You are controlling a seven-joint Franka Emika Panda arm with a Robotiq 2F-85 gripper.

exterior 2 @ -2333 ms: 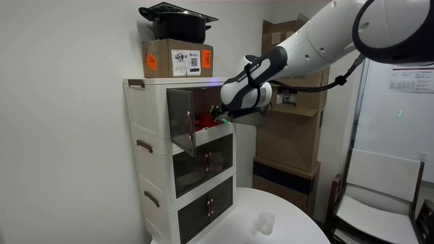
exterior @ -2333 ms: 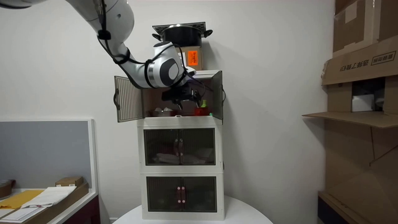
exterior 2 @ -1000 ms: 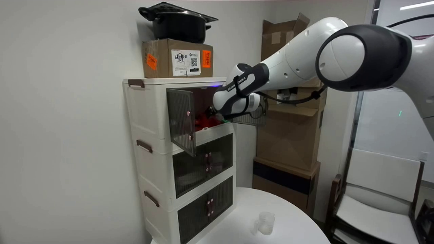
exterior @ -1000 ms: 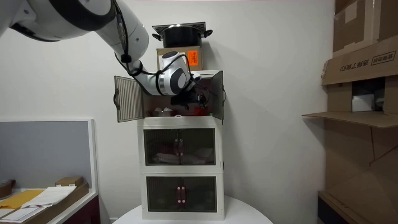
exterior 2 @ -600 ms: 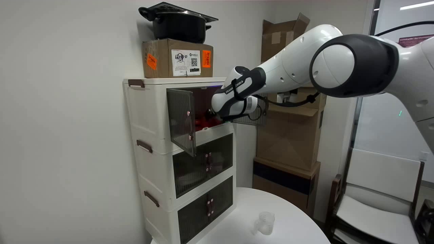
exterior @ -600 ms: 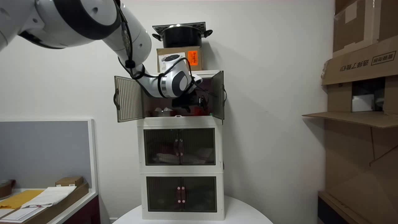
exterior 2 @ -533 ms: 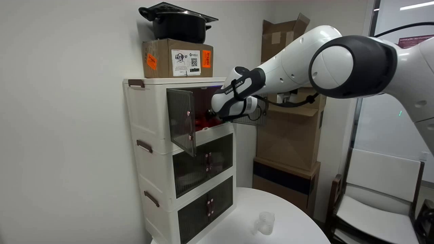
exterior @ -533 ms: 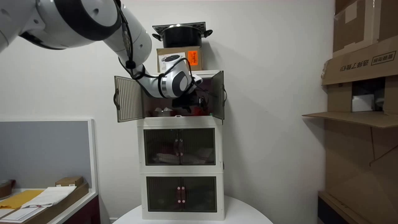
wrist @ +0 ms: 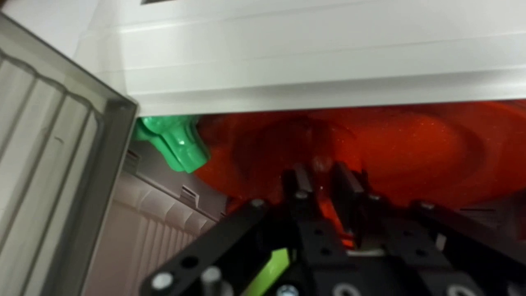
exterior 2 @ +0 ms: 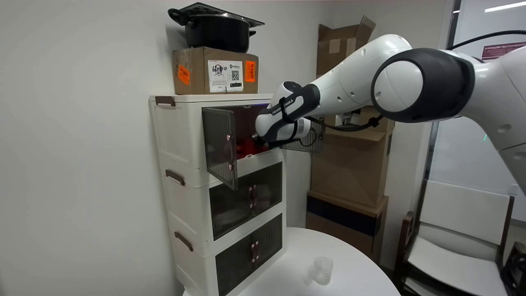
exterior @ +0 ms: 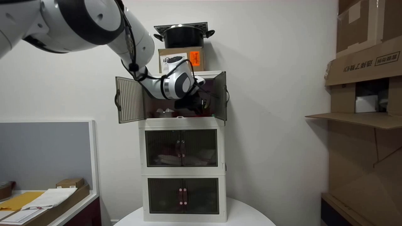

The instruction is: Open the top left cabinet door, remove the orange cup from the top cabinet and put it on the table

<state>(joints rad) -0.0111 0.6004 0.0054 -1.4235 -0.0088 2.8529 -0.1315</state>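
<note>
Black pot (exterior 2: pixel 218 33) sits on a cardboard box (exterior 2: pixel 198 70) with orange stickers (exterior 2: pixel 250 71); both lower cubes (exterior 2: pixel 197 267) have smoky doors (exterior: pixel 202 196) closed. In an exterior view, clear measuring cup (exterior 2: pixel 323 272) stands upright, stacked cartons (exterior 2: pixel 349 168) behind it, white chair (exterior 2: pixel 462 218) at right. Yellow envelope (exterior: pixel 20 200) and white packet (exterior: pixel 50 198) lie at far left in an exterior view; green piece (wrist: pixel 176 144) in wrist view.

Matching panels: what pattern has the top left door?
The door has vertical ribs, clearest in an exterior view.

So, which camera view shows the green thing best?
The wrist view: the green thing appears large there, though the front rim of the top cabinet hides part of it. In both exterior views it is only a small patch.
</note>
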